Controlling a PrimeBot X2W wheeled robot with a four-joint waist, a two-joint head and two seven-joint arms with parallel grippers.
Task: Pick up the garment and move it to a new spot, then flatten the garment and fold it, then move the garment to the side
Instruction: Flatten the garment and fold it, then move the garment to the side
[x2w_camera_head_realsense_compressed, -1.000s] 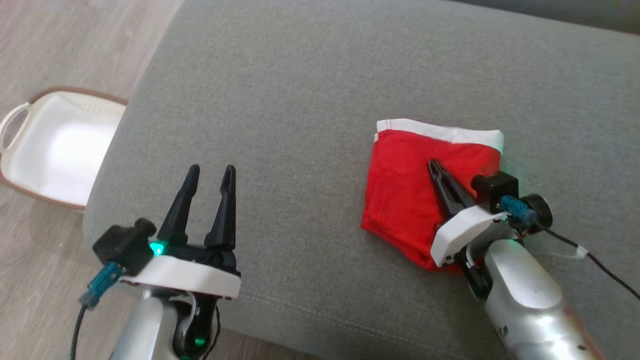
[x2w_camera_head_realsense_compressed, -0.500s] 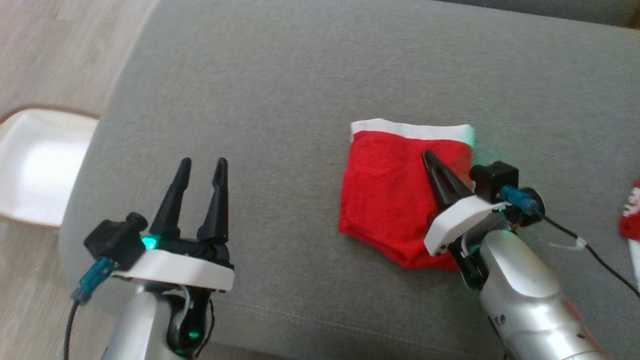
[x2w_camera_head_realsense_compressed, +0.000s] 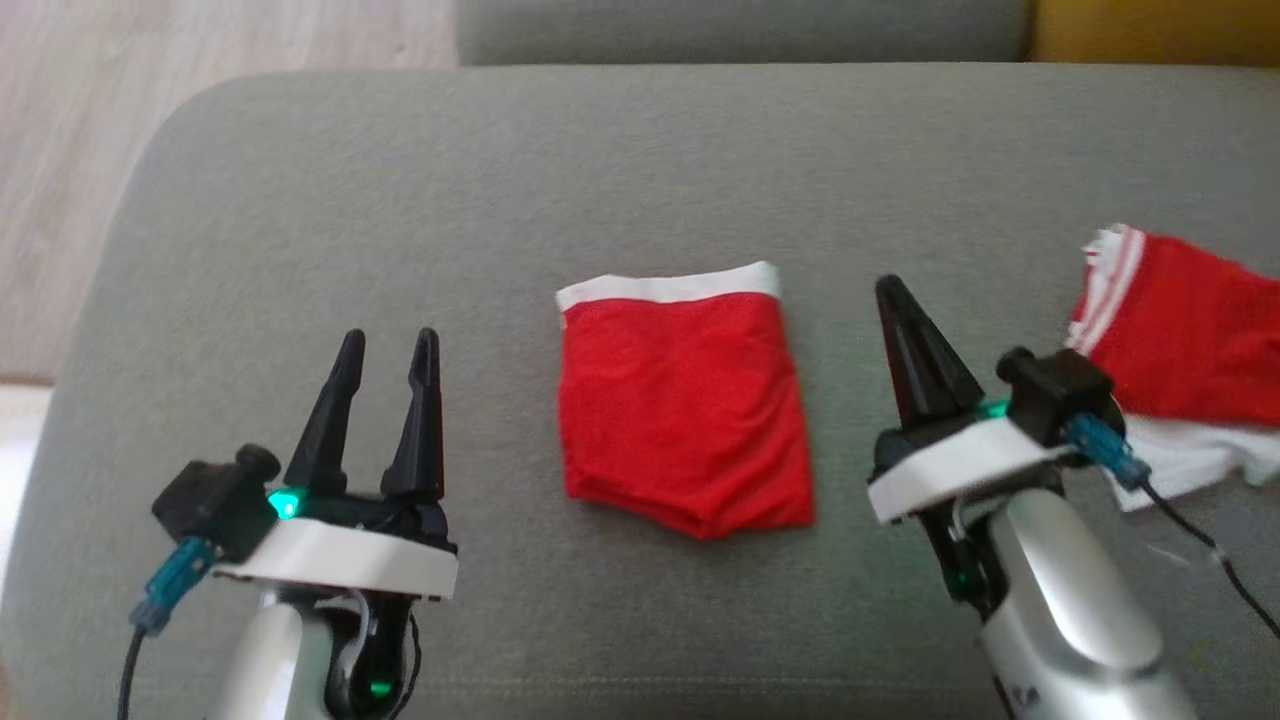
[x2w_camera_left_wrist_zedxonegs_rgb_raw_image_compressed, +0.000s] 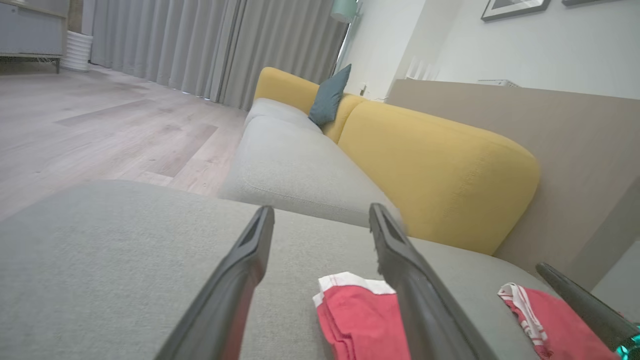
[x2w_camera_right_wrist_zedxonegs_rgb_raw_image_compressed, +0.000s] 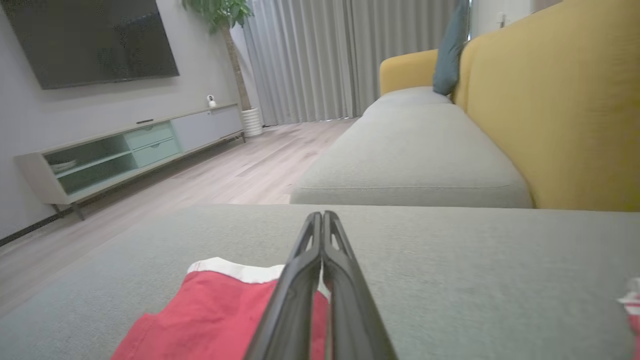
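grey sofa cushion (x2w_camera_head_realsense_compressed: 400, 200): carries both garments | red shorts (x2w_camera_head_realsense_compressed: 685, 400): folded flat, mid-cushion, white waistband on far edge | second red-and-white garment (x2w_camera_head_realsense_compressed: 1180, 340): well right of shorts | left tool (x2w_camera_head_realsense_compressed: 388, 340): left of shorts, fingers apart, empty | right tool (x2w_camera_head_realsense_compressed: 888, 285): just right of shorts, fingers together, empty

Two red garments counted: folded garment (x2w_camera_head_realsense_compressed: 685, 410), striped garment (x2w_camera_head_realsense_compressed: 1180, 340).
Two grippers: left gripper (x2w_camera_head_realsense_compressed: 390, 338), right gripper (x2w_camera_head_realsense_compressed: 888, 287); two dark fingers on each.
One blue pillow (x2w_camera_left_wrist_zedxonegs_rgb_raw_image_compressed: 330, 95).
One television (x2w_camera_right_wrist_zedxonegs_rgb_raw_image_compressed: 90, 40).
One potted plant (x2w_camera_right_wrist_zedxonegs_rgb_raw_image_compressed: 220, 15).
One low cabinet (x2w_camera_right_wrist_zedxonegs_rgb_raw_image_compressed: 125, 150).
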